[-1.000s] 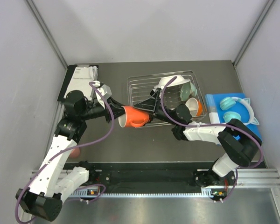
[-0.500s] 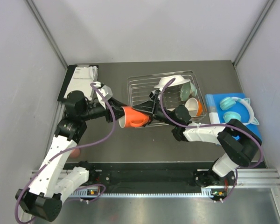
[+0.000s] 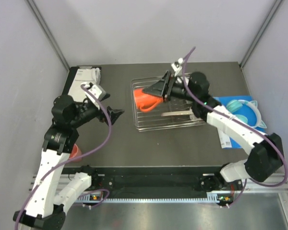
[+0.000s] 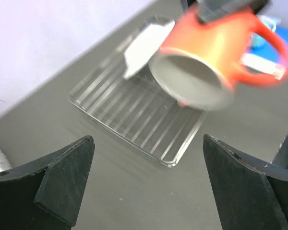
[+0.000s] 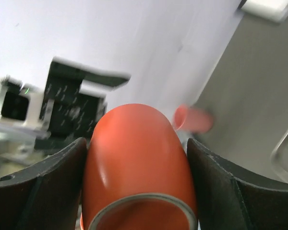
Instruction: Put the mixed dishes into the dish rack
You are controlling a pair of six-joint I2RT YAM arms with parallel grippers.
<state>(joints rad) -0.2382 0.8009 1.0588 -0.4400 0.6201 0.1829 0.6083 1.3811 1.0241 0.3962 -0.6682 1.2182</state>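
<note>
1. The right hand (image 3: 156, 91) is pinching the orange mug (image 3: 145, 100) across its body and holding it above the left end of the dish rack (image 3: 182, 123). The mug is lying tilted, its white-lined mouth facing the left arm and its handle sticking out sideways
2. The left hand (image 3: 116, 114) is hovering spread and empty over the tabletop (image 3: 134, 148), just left of the rack, so it is not blocking the way down
3. Doing this step well probably means lowering slowly onto the bare wires at this end, well apart from the white dish (image 4: 145, 42) that the left wrist view is showing in the far part of the rack
4. The mug is round and likely to roll, so it is worth turning it mouth down, or settling it with the handle braced against the wires, and spreading the fingers only once the rack is carrying its weight
5. The salmon pink cup (image 3: 75, 151) is sitting on the tabletop beside the left arm, likely a later pick for that arm
</note>
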